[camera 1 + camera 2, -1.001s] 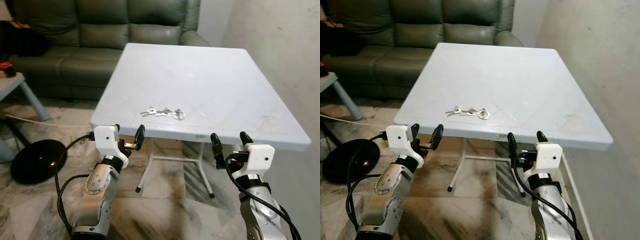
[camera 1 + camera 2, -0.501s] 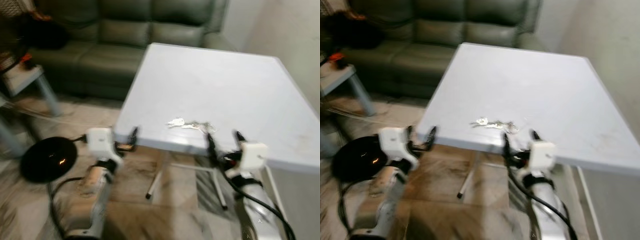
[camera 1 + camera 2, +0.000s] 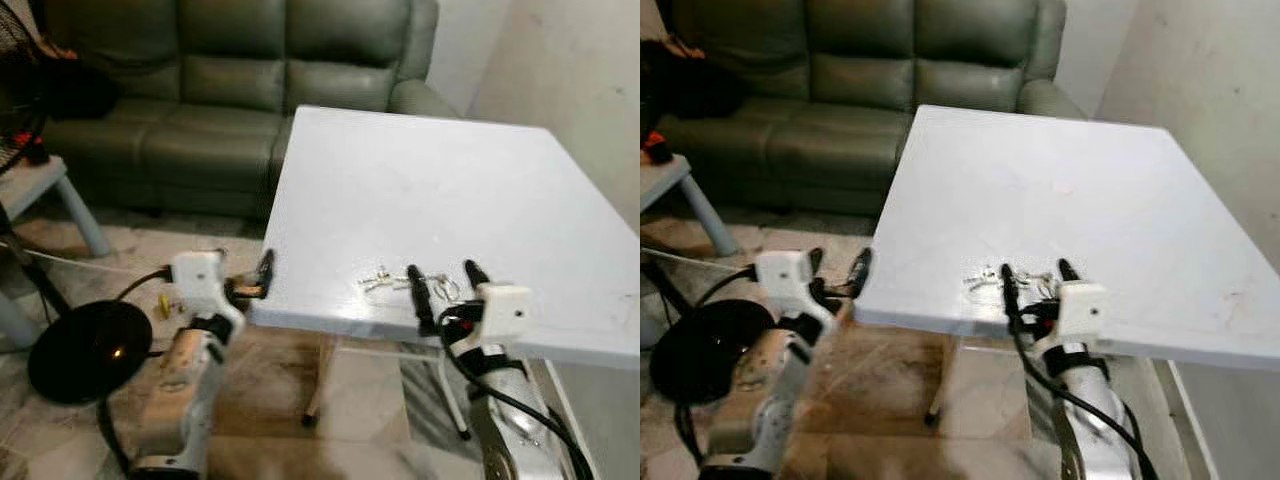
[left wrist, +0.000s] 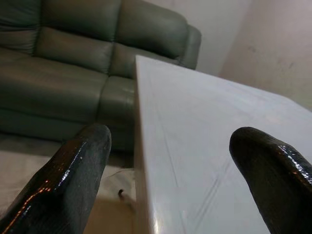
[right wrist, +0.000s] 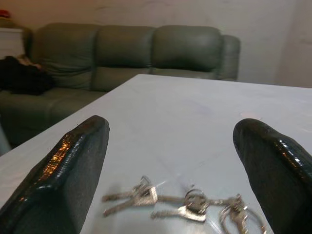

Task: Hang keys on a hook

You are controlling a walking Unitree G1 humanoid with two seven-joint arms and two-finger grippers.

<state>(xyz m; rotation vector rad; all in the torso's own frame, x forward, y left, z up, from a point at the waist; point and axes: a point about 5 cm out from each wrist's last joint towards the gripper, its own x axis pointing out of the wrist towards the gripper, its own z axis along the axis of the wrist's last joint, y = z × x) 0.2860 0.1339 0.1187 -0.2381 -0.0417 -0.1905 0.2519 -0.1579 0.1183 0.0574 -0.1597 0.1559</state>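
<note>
A bunch of silver keys (image 3: 392, 283) on rings lies flat near the front edge of the white table (image 3: 450, 180). My right gripper (image 3: 440, 270) stands open at that edge, just short of the keys, one finger on each side of them. In the right wrist view the keys (image 5: 180, 202) lie low between the two black fingers (image 5: 73, 165). My left gripper (image 3: 838, 265) is open at the table's front left corner, holding nothing. In the left wrist view, that corner edge runs between the left gripper's fingertips (image 4: 85, 151).
A green leather sofa (image 3: 220, 60) stands behind the table. A black round base (image 3: 90, 350) with a cable sits on the marble floor at the left, next to a small pale side table (image 3: 30, 185). A wall runs along the table's right side.
The camera has shifted, so the table sits further right and nearer. My right gripper has moved closer to the keys. The keys have stayed put.
</note>
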